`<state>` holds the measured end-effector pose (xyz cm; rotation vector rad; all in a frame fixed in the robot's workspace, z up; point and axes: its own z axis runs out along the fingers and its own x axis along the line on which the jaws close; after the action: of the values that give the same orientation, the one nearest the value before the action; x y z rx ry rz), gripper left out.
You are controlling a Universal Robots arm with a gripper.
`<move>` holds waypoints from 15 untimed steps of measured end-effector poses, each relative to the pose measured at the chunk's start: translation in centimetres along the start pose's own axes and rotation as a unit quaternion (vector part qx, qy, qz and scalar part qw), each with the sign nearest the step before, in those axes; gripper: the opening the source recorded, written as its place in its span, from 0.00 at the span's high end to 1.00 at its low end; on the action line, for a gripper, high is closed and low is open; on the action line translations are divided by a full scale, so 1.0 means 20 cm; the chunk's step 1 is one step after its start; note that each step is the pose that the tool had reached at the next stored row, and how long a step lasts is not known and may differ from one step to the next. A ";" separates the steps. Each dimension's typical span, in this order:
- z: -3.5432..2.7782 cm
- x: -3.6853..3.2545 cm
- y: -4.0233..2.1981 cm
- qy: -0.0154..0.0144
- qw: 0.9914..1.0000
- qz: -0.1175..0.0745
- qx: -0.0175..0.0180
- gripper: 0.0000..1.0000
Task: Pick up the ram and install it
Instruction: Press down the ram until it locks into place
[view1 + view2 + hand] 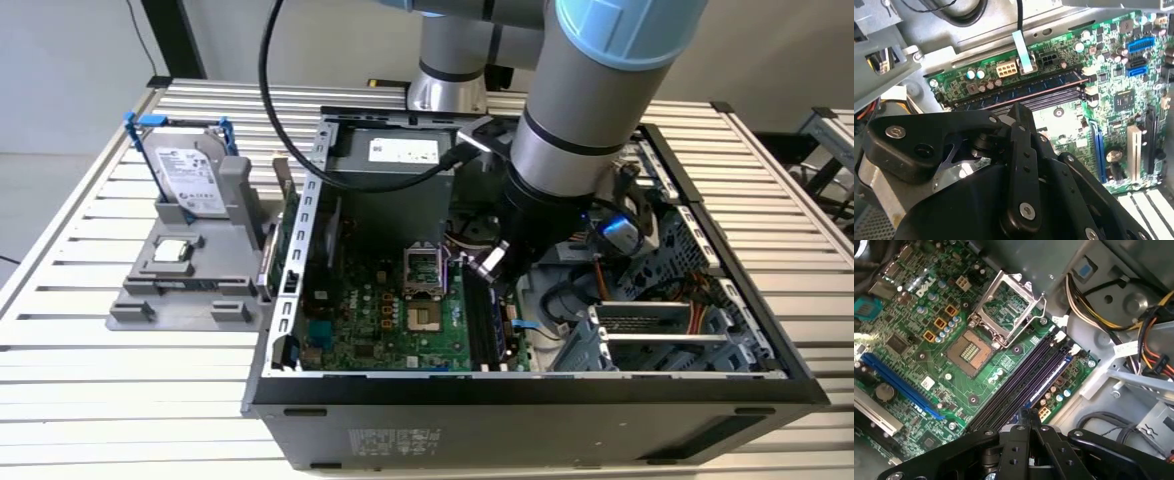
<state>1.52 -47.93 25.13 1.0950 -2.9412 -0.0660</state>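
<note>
Hovering inside the open computer case [534,400], the tool [490,262] sits low over the motherboard [400,330], just above the memory slots [1024,377]. We see its black fingers [1026,422] drawn close together in both wrist views, meeting at a narrow tip right over the slots; we cannot tell whether they pinch anything. The ram [1019,92] appears as a dark stick with a bluish face lying along one slot directly below the fingertips, though we cannot say whether it is fully seated. Beside the tool lies the empty processor socket [971,350] with its metal frame raised. Well apart from the tool, outside the case, a grey stand [187,270] on the slatted counter [80,370] carries the silver hard drive [187,175] and a small square chip [170,251].
</note>
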 end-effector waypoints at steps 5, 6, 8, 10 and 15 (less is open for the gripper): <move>0.000 0.000 0.000 -0.001 0.999 -0.032 0.000 1.00; 0.000 0.000 0.000 -0.001 0.999 -0.039 0.000 1.00; 0.000 0.000 0.000 -0.001 0.999 -0.050 0.000 1.00; 0.000 0.000 0.000 -0.001 0.998 -0.058 0.000 1.00; 0.000 -0.001 0.000 -0.001 0.997 -0.083 -0.001 1.00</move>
<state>1.53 -47.92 25.13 1.3356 -2.8442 -0.0694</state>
